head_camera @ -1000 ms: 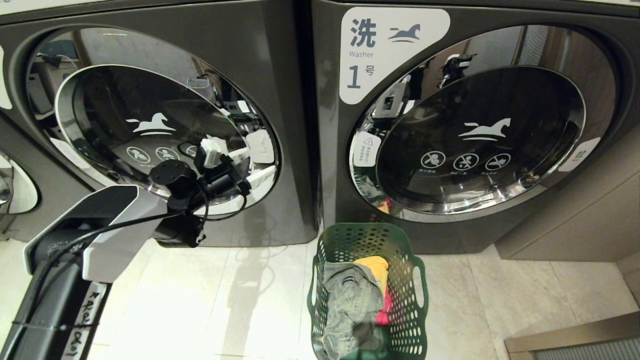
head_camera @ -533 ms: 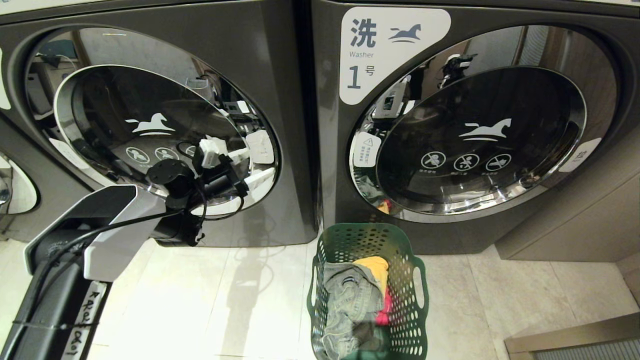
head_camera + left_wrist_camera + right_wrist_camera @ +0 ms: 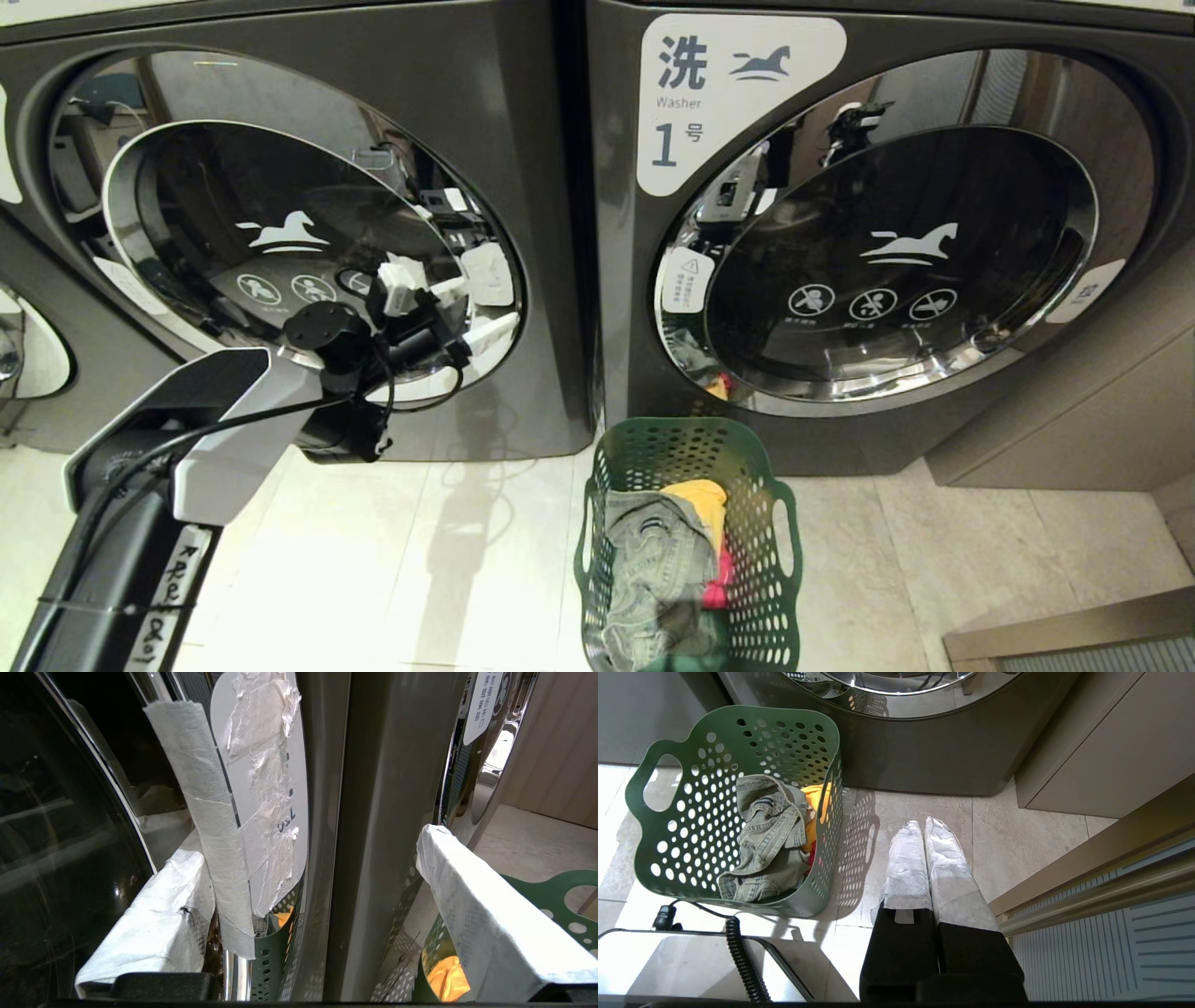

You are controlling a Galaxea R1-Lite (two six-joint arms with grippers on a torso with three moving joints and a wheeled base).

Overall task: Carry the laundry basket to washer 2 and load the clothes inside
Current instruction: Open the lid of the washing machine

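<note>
The dark green laundry basket stands on the floor in front of washer 1 and holds the clothes: grey-green denim trousers, a yellow piece and a red-pink piece. My left gripper is open at the right rim of the round door of the dark grey washer to the left of washer 1. That washer's numeral is out of view, so I cannot tell if it is washer 2. In the left wrist view the white-wrapped fingers straddle a taped white label on the door edge. My right gripper hangs shut over the floor, to the right of the basket.
Washer 1, with its white label, has its door shut. A beige cabinet panel and a raised ledge bound the right side. Part of a third washer door shows at far left. A coiled cable lies by my base.
My left arm has edged slightly right along the door rim, jaws still open. The basket, clothes and right gripper have not moved.
</note>
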